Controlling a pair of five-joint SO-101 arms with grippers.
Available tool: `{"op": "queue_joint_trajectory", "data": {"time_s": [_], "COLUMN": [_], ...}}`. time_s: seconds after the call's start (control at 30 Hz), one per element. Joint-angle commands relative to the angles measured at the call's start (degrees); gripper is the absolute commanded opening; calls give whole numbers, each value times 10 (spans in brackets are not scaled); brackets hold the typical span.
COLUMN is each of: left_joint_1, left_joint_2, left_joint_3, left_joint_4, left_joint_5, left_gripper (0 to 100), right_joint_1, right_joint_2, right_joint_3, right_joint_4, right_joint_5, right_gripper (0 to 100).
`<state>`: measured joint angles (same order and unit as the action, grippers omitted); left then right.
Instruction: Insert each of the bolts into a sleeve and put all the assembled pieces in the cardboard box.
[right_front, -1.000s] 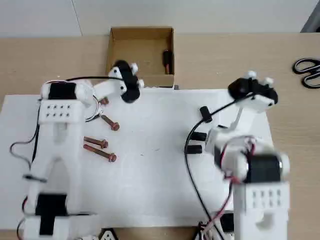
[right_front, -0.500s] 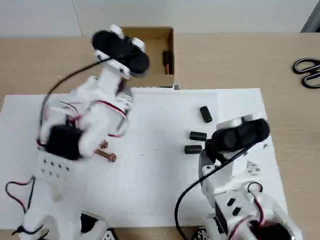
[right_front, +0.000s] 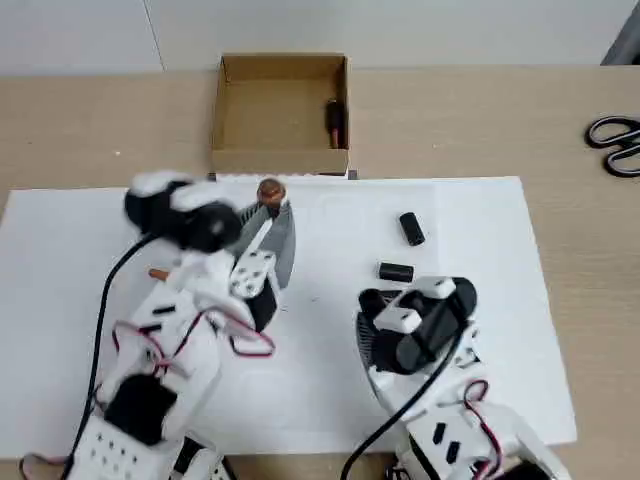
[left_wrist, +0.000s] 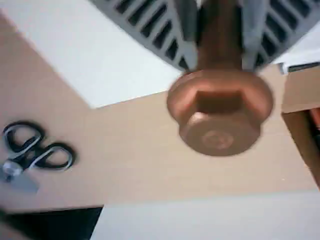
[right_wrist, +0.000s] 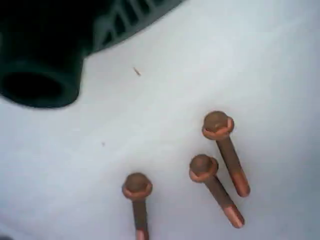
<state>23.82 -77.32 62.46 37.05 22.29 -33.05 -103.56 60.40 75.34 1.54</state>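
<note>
Cardboard box sits beyond the white sheet; left gripper is clenched on a copper bolt, head outward, just short of the box; right gripper grasps a black sleeve; line their axes up squarely before pushing the bolt in.

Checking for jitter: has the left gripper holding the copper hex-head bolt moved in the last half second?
Yes. The left gripper, shut on the copper hex-head bolt, pulled back from above the brown cardboard box to the white sheet before it.
</note>
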Motion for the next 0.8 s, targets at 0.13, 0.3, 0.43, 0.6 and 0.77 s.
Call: {"op": "queue_joint_trajectory", "data": {"time_s": [0.13, 0.3, 0.43, 0.6, 0.77], "left_joint_1": [4, 4, 19, 47, 48], "left_joint_2": [-177, -248, -270, -270, -269], "left_joint_3": [95, 122, 120, 97, 96], "left_joint_4": [-24, -18, 18, 56, 56], "left_joint_5": [97, 102, 102, 120, 122], "left_gripper": [5, 5, 5, 5, 5], "right_joint_1": [-72, -79, -79, -79, -80], "right_joint_2": [-3, -4, -3, -3, -3], "right_joint_3": [70, 133, 164, 181, 175], "right_joint_4": [-128, -182, -238, -248, -256], "right_joint_5": [6, 32, 42, 70, 70], "right_gripper": [2, 2, 2, 2, 2]}}
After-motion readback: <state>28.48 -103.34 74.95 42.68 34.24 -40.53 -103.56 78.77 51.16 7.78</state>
